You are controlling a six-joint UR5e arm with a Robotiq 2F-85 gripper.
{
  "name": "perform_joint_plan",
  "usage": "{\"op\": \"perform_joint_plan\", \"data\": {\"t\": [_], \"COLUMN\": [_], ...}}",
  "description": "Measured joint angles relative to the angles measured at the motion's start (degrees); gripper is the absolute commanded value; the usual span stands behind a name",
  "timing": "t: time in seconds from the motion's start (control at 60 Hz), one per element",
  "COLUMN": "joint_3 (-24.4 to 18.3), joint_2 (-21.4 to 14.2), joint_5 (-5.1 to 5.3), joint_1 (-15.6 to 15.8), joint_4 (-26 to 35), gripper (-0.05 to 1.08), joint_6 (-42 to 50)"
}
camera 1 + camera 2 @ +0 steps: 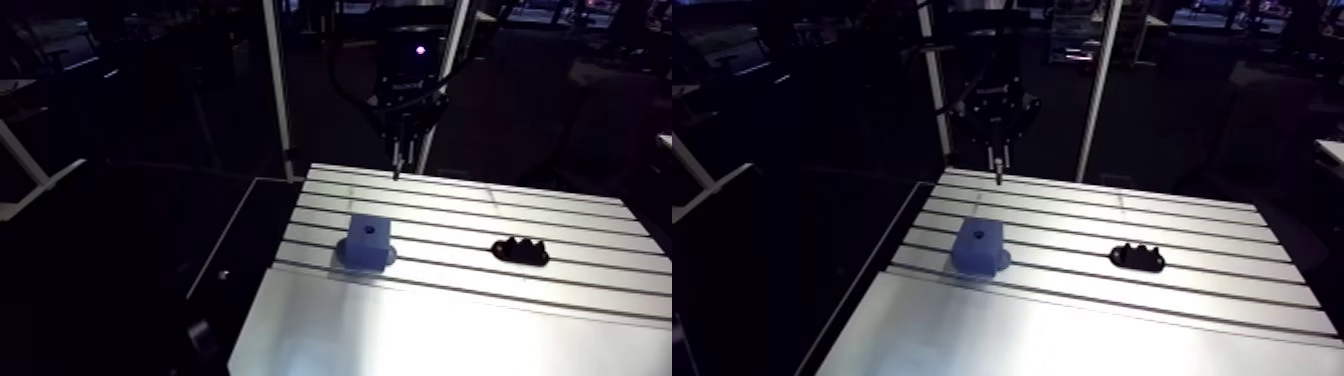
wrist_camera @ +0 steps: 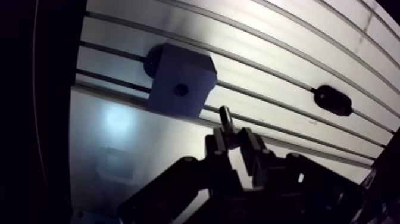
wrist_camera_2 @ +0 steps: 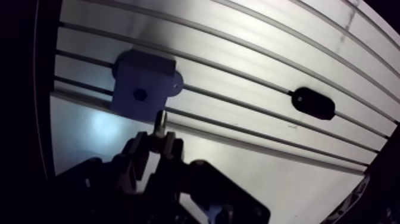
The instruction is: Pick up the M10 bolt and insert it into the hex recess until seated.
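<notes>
My gripper (image 2: 233, 140) hangs above the table's far edge, shut on the M10 bolt (image 2: 225, 117), whose shank sticks out past the fingertips. In the arm view the bolt (image 1: 397, 160) points down at the table, clear of the surface. A blue block (image 1: 366, 242) stands on the slotted table, with a dark hex recess (image 2: 180, 90) in its top face. The block lies ahead of the gripper in the wrist view and closer to the camera than the gripper in the arm view.
A black, lumpy holder (image 1: 520, 250) lies on the table (image 1: 470, 320) to the right of the block. The table's left edge (image 1: 262, 270) drops into darkness. A white upright post (image 1: 278, 90) stands behind the table's far left corner.
</notes>
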Motion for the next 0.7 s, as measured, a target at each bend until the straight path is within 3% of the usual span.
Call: {"op": "perform_joint_plan", "data": {"t": [0.383, 0.7], "joint_3": [0.6, 0.9], "joint_2": [0.3, 0.4], "joint_5": [-0.66, -0.84], "joint_1": [3.4, 4.1], "joint_4": [0.1, -0.2], "gripper": [0.83, 0.83], "joint_6": [-0.2, -0.6]}}
